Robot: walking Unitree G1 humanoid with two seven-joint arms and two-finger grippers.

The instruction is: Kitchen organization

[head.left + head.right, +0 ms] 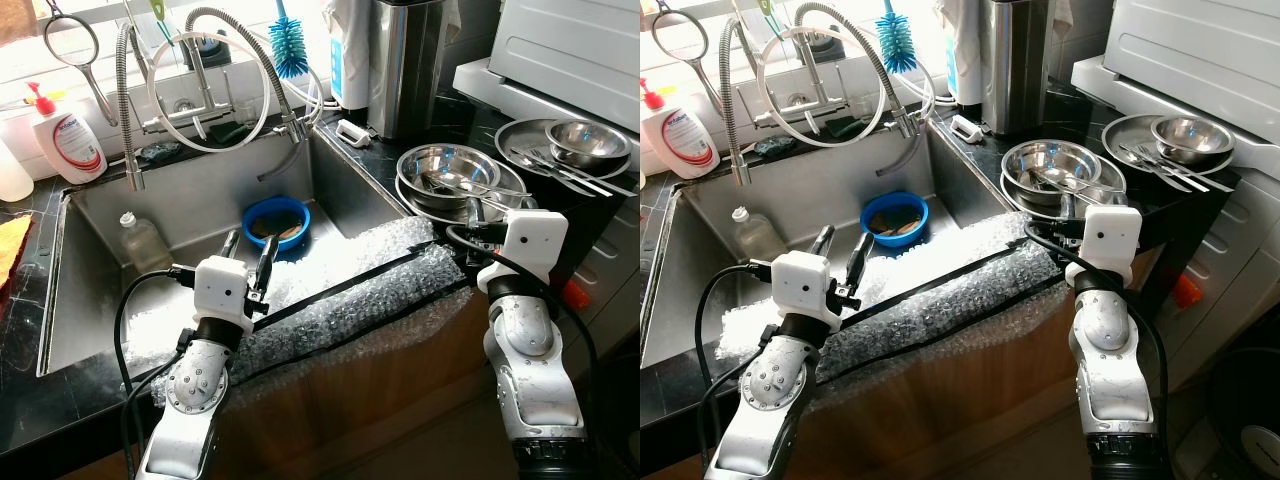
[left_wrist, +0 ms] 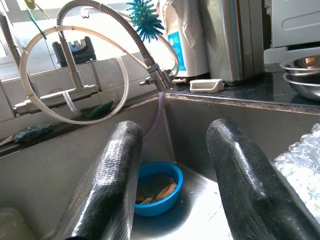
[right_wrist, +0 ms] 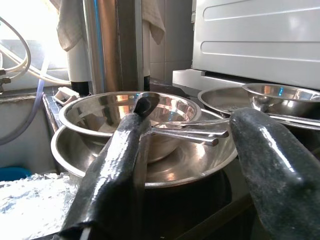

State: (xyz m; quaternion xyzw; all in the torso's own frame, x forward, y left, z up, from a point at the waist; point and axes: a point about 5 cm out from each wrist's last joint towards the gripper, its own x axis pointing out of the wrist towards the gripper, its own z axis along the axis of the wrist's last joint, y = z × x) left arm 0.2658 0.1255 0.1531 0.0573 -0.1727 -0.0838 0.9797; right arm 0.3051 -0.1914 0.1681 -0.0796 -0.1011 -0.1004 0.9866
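A blue bowl (image 1: 277, 222) with food scraps lies in the steel sink (image 1: 95, 270). My left gripper (image 1: 248, 252) hangs open above the sink, short of the blue bowl (image 2: 159, 194), with nothing between its fingers (image 2: 107, 185). On the black counter to the right stand stacked steel bowls (image 1: 455, 178) holding utensils (image 3: 187, 134). My right gripper (image 3: 195, 150) is open just in front of the stacked bowls (image 3: 150, 165), level with their rim. Further right, a steel plate (image 1: 520, 138) carries a small bowl (image 1: 585, 140) and forks.
Bubble wrap (image 1: 350, 295) covers the sink's front edge. A clear plastic bottle (image 1: 145, 243) lies in the sink. The spring faucet (image 1: 215, 70), a blue brush (image 1: 290, 45), a soap bottle (image 1: 65, 135), a steel canister (image 1: 405, 60) and a white appliance (image 1: 575, 45) line the back.
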